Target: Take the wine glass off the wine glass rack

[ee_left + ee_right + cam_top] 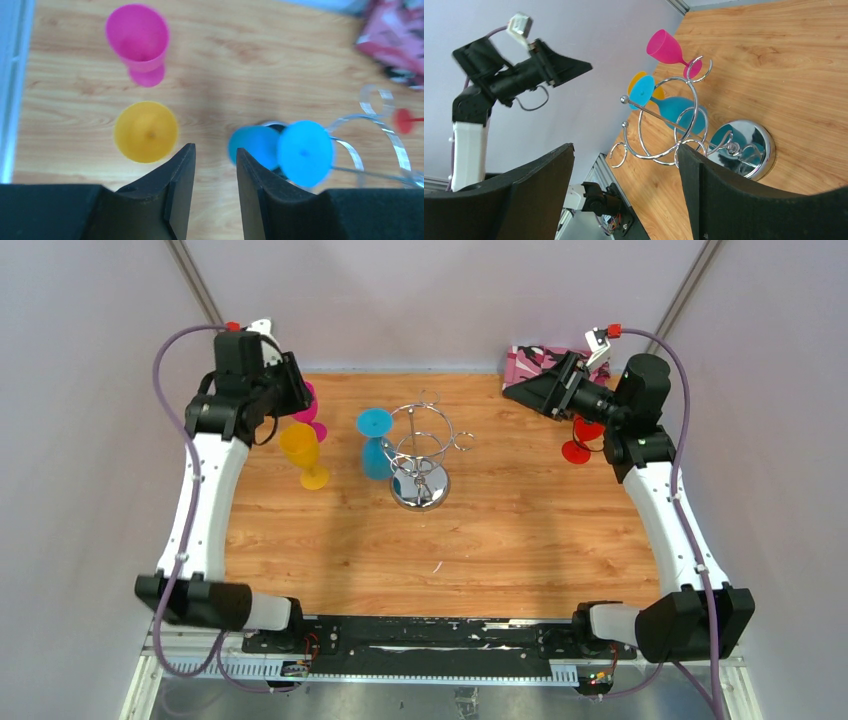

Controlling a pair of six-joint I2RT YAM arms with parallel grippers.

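Observation:
The chrome wine glass rack (421, 452) stands at mid-table on its round mirrored base (420, 489). A blue wine glass (376, 444) hangs upside down on the rack's left side, foot on top. It also shows in the left wrist view (305, 152) and the right wrist view (676, 107), where the rack (744, 148) shows too. My left gripper (297, 390) is open and empty, held high at the far left, left of the glass (215, 150). My right gripper (524, 390) is open wide and empty at the far right (624, 150), facing the rack.
A yellow glass (304, 453) and a pink glass (313, 416) stand upright left of the rack. A red glass (580, 440) stands under my right arm. A pink patterned bag (535, 364) lies at the far right corner. Grey walls enclose the table.

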